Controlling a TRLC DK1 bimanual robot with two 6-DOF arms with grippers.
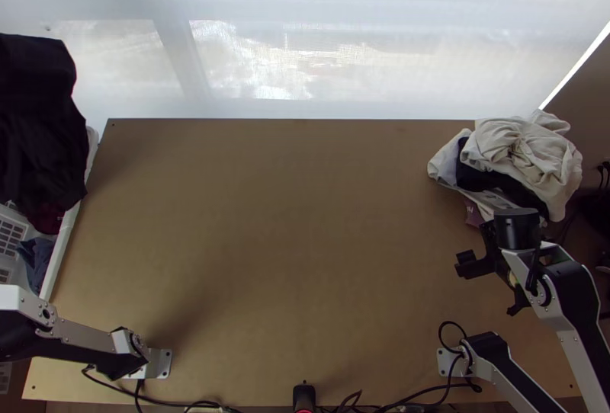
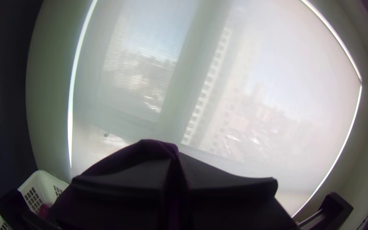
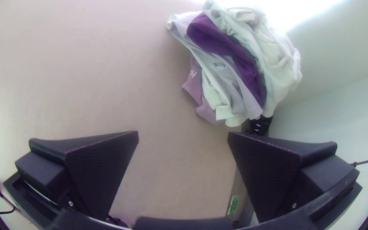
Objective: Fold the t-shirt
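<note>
Dark cloth (image 1: 38, 123) hangs bunched at the upper left in the top view, over the basket's side; whether it is a t-shirt I cannot tell. In the left wrist view, my left gripper (image 2: 176, 183) is shut on a bunched part of this dark cloth (image 2: 148, 149), which rises above the fingertips. At the table's right side, my right gripper (image 1: 492, 285) stands open, near the clothes pile. The right wrist view has my right gripper (image 3: 183, 137) with its fingers wide apart and nothing held between them.
A crumpled pile of cream, grey, dark and mauve clothes (image 1: 526, 154) lies at the table's back right corner. A white basket (image 1: 67, 234) with clothes stands along the left edge. The brown tabletop (image 1: 290, 238) stretches between them. Cables run along the near edge.
</note>
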